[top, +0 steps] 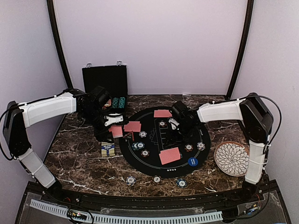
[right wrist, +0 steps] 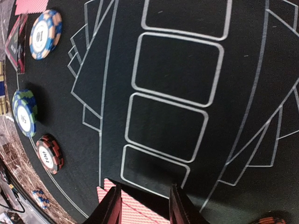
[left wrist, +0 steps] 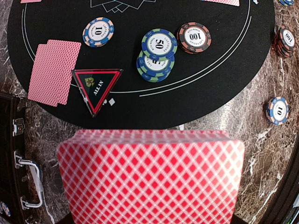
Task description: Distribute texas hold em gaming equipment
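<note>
1. Two arms are reaching over the black mat (top: 149,164); left gripper (top: 113,122) at its edge, right gripper (top: 175,128) over centre.
2. Left gripper is pinching the card deck (left wrist: 149,177), keeping it ready for dealing beside the triangle token (left wrist: 97,88).
3. Right gripper (right wrist: 145,201) is hovering spread over one face-down card (right wrist: 140,209), gripping nothing.

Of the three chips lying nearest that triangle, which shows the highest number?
The red-and-black chip, marked 100; the green one reads 50, the blue one 10.
</note>
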